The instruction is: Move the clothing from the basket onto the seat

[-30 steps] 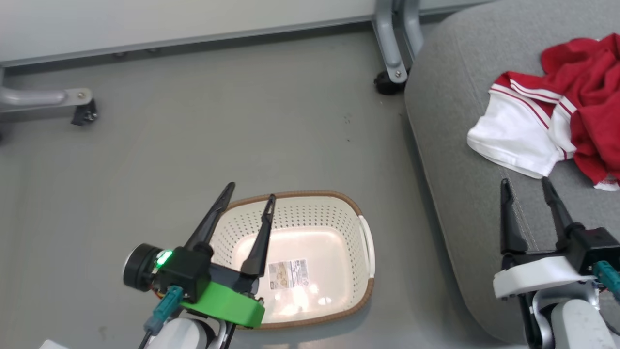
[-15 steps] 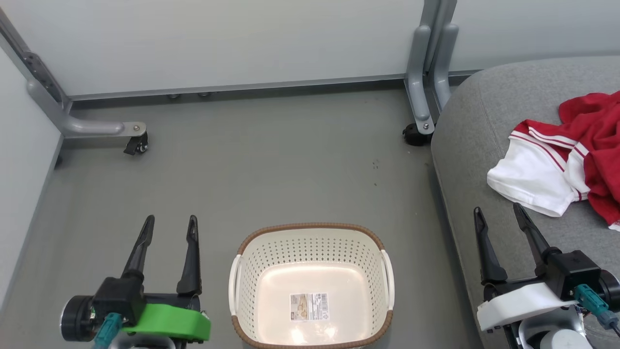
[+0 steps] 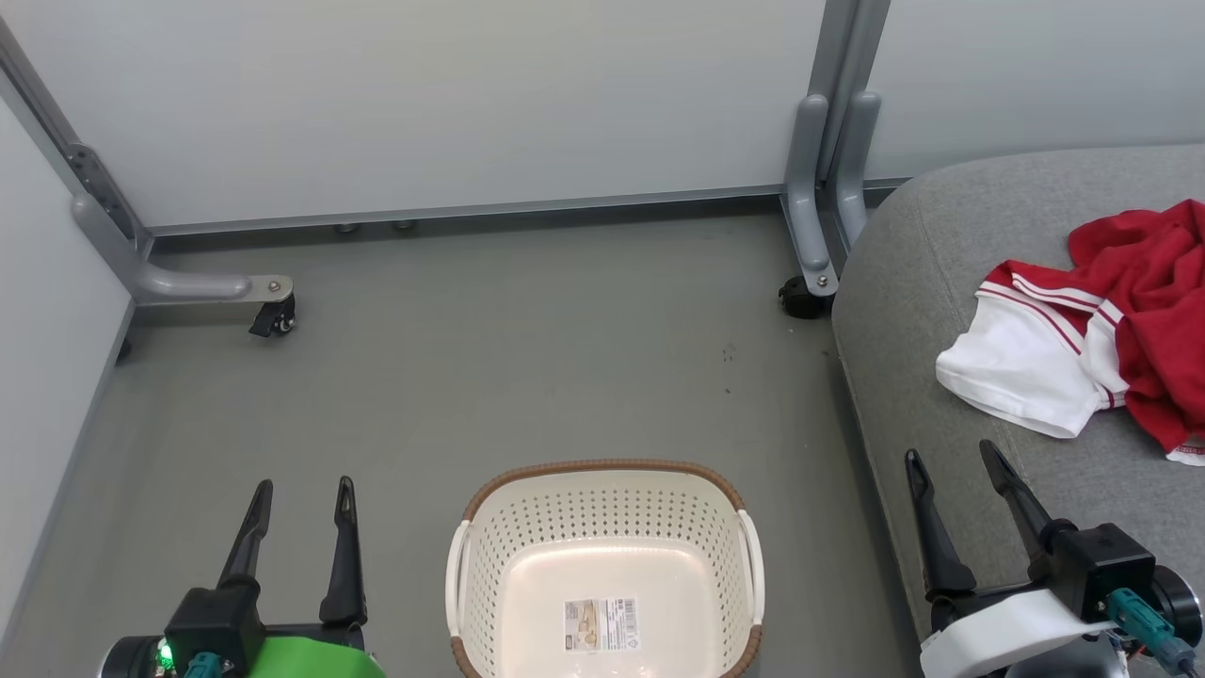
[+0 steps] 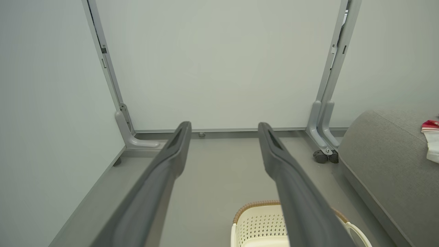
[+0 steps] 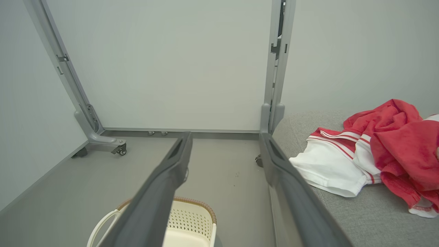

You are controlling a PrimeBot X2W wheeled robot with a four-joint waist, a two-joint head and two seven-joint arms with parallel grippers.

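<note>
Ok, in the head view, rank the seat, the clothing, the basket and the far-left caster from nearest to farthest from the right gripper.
1. The seat, its edge right beside the right gripper.
2. The clothing, ahead and rightward, lying on the seat.
3. The basket, on the floor to its left.
4. The caster, far left by the wall.

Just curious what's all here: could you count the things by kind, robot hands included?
Oval cream plastic basket, brown rim: 1
Large grey fabric seat: 1
Heap of red-and-white clothing: 1
Open black two-fingered grippers: 2 (left gripper, right gripper)
Total: 5
</note>
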